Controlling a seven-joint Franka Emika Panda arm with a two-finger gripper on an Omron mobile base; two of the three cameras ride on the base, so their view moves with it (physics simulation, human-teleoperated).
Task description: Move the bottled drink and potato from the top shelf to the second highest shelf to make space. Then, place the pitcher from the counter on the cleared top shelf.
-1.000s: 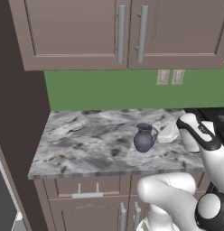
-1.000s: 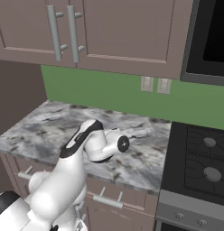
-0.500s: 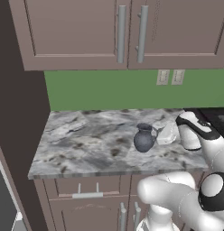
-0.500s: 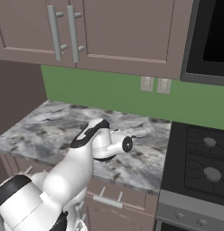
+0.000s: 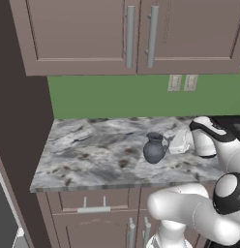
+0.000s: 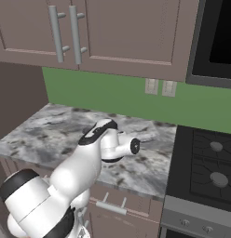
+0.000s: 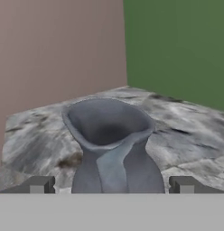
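1. The pitcher [image 5: 154,148] stands upright on the marbled bench [image 5: 93,155], toward its right half, below the green wall [image 5: 117,97].
2. In the hand view the pitcher [image 7: 111,144] sits close ahead, its handle facing the camera, between the two dark fingertips [image 7: 39,185].
3. The end effector [image 7: 111,187] is spread wide, one tip on each side of the pitcher's body, not touching it.
4. In the left base view the end effector [image 5: 180,143] reaches just beside the pitcher from the right.
5. Closed brown cabinets [image 5: 136,34] hang above the bench.
6. A dark stove [image 6: 210,162] adjoins the bench [image 6: 52,130] in the right base view.
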